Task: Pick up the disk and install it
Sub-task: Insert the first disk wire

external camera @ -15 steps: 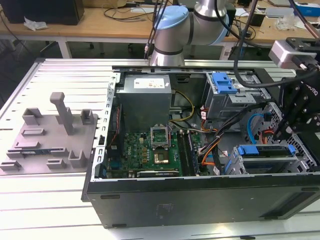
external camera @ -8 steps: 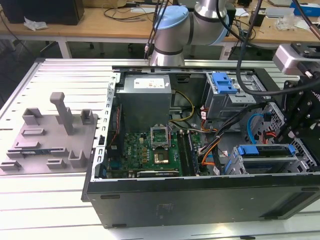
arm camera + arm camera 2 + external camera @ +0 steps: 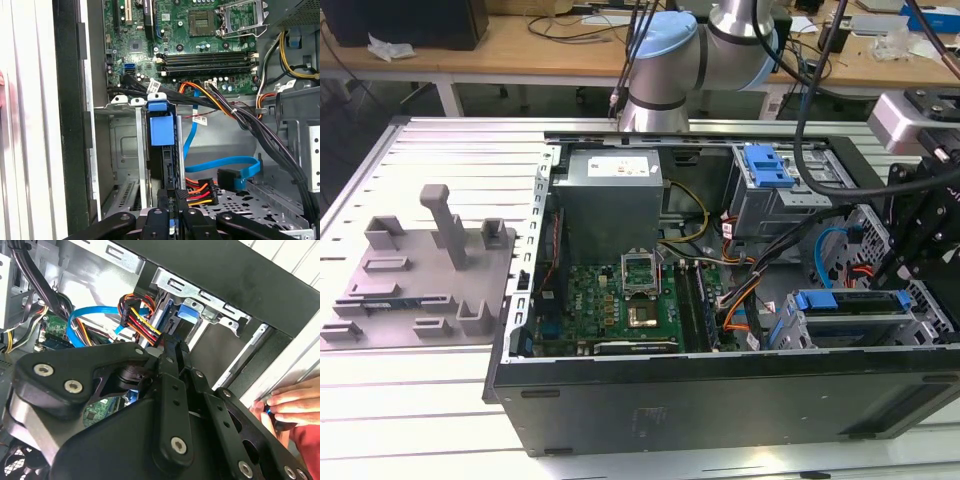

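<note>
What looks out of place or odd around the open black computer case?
A person's hand is at the outer side of the black metal computer case, well away from the black gripper. A hand there is odd. Nothing looks spilled or broken.

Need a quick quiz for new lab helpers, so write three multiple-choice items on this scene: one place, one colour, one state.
1. Where is the disk?
A. On the grey fixture on the table
B. Standing on edge in the drive cage
C. Flat on the power supply

2. What colour is the flat data cable beside that cage?
A. Blue
B. Green
C. White

3. How is the computer case?
A. Shut, side panel on
B. Standing upright
C. Lying open, motherboard exposed

Answers: 1 B, the first wrist view shows its blue carrier in the cage's slot; 2 A, it runs bright blue across the case floor; 3 C, the exterior view looks straight onto the board.
</note>
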Robot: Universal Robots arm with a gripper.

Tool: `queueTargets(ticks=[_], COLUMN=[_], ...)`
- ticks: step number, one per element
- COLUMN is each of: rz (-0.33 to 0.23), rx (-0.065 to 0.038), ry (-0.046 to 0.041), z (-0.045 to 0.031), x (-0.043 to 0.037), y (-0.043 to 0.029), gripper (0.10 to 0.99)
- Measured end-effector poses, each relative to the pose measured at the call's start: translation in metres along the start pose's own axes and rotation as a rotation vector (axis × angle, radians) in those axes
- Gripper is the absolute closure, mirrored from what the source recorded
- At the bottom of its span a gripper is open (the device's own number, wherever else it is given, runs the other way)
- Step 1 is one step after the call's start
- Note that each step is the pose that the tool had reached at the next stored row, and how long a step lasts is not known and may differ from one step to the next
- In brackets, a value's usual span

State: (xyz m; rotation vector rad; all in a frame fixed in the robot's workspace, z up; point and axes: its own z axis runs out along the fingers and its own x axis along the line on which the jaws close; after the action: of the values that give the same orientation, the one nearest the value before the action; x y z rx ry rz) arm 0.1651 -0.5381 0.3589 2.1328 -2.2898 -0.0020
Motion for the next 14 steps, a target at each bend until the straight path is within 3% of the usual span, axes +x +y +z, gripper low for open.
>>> queueTargets(ticks=[14], rz=[-0.067], rx=[0.001], ry=[0.0006], z=[0.0], x=[-0.0013], y=[0.0001], gripper=[0.918])
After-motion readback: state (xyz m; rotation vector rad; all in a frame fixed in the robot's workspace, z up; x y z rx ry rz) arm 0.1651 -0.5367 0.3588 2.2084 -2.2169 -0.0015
